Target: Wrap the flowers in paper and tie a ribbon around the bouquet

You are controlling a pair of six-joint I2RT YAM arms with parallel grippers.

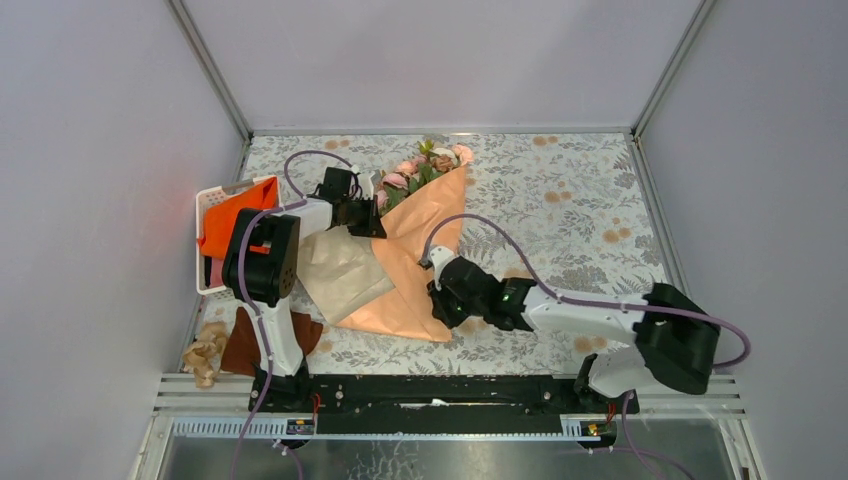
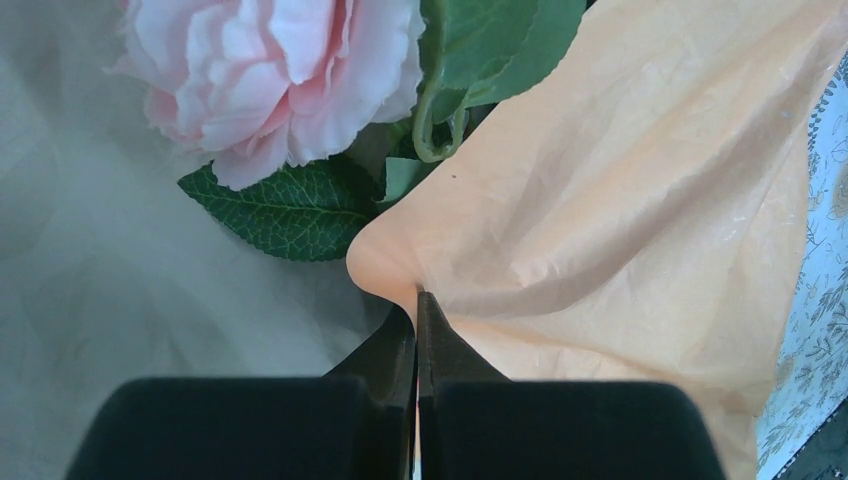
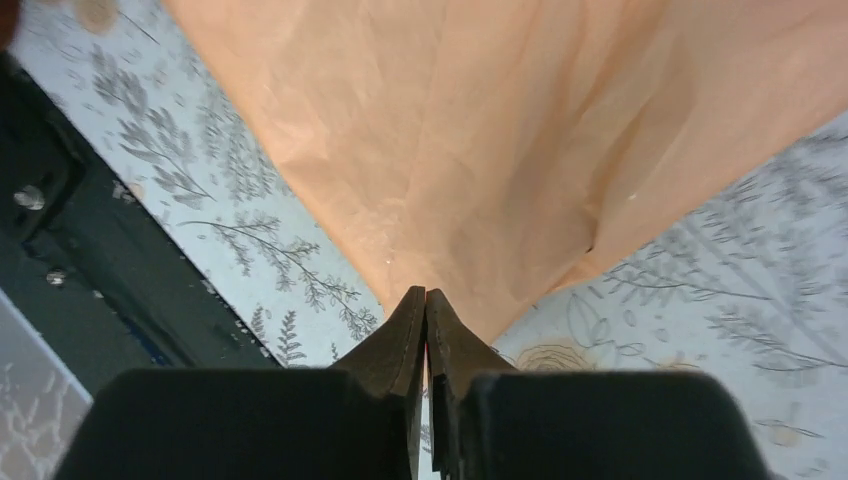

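The flowers (image 1: pixel 420 165), pale pink roses with green leaves, lie at the back of the table on the peach-orange paper (image 1: pixel 420 250). The paper folds over their stems into a loose cone. My left gripper (image 1: pixel 376 228) is shut on the paper's upper left edge. In the left wrist view that gripper (image 2: pixel 417 298) pinches a fold beside a rose (image 2: pixel 270 80). My right gripper (image 1: pixel 438 305) is at the paper's near corner. In the right wrist view its jaws (image 3: pixel 426 293) are closed, above the paper (image 3: pixel 480 150). The stems are hidden.
A pale beige sheet (image 1: pixel 340 270) lies under the paper's left side. At the table's left edge stands a white basket (image 1: pixel 208 200) holding a bright orange cloth (image 1: pixel 235 215). A brown cloth (image 1: pixel 245 345) and a crumpled tan bundle (image 1: pixel 205 350), possibly the ribbon, lie at near left.
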